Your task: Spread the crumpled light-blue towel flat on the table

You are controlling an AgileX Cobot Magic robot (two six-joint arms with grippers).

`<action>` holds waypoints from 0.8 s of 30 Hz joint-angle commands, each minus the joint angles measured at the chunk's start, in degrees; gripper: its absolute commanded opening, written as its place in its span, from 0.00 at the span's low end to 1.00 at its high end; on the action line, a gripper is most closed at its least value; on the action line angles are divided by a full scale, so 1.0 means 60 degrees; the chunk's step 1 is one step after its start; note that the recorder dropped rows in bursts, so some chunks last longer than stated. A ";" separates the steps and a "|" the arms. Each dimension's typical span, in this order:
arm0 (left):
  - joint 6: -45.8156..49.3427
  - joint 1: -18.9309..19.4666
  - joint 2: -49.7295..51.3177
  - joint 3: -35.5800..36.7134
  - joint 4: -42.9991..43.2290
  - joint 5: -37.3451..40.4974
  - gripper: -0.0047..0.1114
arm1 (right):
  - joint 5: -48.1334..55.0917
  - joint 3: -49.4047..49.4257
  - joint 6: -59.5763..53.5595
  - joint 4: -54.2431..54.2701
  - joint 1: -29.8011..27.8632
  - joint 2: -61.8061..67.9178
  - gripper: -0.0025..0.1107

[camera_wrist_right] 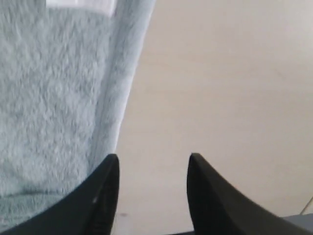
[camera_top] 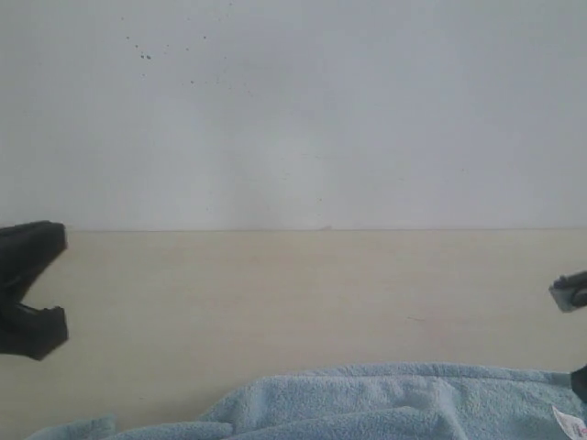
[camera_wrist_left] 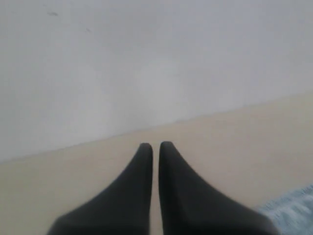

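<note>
The light-blue towel (camera_top: pixel 385 403) lies rumpled along the near edge of the beige table (camera_top: pixel 293 293), with a small white tag (camera_top: pixel 569 423) at its right end. My left gripper (camera_top: pixel 41 293) hangs at the far left, away from the cloth. Its fingers stand shut (camera_wrist_left: pixel 155 147) over bare table, and a corner of the towel (camera_wrist_left: pixel 293 210) shows to one side. My right gripper (camera_top: pixel 576 337) sits at the right edge beside the towel's end. It is open (camera_wrist_right: pixel 152 164) with only table between its fingers. The towel's hemmed border (camera_wrist_right: pixel 122 98) runs right beside one finger (camera_wrist_right: pixel 105 186).
A grey-white wall (camera_top: pixel 293 110) rises behind the table's far edge. Bare tabletop (camera_top: pixel 303 284) stretches between the two grippers and beyond the towel. The white tag (camera_wrist_right: pixel 80 6) shows again in the right wrist view.
</note>
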 commanded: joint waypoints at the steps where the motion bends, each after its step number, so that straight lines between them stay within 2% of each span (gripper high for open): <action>1: 0.0444 0.0097 0.0642 -0.1065 0.0107 0.2507 0.08 | 0.0027 -0.0847 0.0257 -0.0145 -0.0013 -0.0028 0.48; 4: 0.0575 0.0870 0.1823 -0.2374 -0.0135 0.5029 0.08 | 0.0027 -0.0892 0.0238 -0.0143 -0.0013 0.0042 0.59; 7: 0.0396 0.1918 0.3450 -0.3772 -0.0058 0.7374 0.08 | 0.0027 -0.0929 0.0355 -0.0143 -0.0013 0.0417 0.59; 9: 0.0291 0.2427 0.4306 -0.4429 -0.0040 0.8259 0.08 | 0.0027 -0.0973 0.0397 -0.0124 -0.0013 0.0694 0.59; 13: 0.0269 0.3150 0.5340 -0.5250 0.0760 0.8780 0.08 | 0.0027 -0.1563 0.0437 -0.0141 -0.0013 0.1432 0.59; 17: 0.0255 0.3574 0.5688 -0.5400 0.2047 0.8780 0.12 | -0.0263 -0.2732 0.0059 0.0291 -0.0032 0.2405 0.59; 20: -0.0020 0.3844 0.6005 -0.5400 0.2723 0.8780 0.29 | -0.0333 -0.3507 -0.0813 0.1107 -0.0032 0.3028 0.59; 24: -0.1089 0.4154 0.6416 -0.5400 0.2830 0.8871 0.68 | -0.0768 -0.4121 -0.2095 0.2508 -0.0032 0.3384 0.59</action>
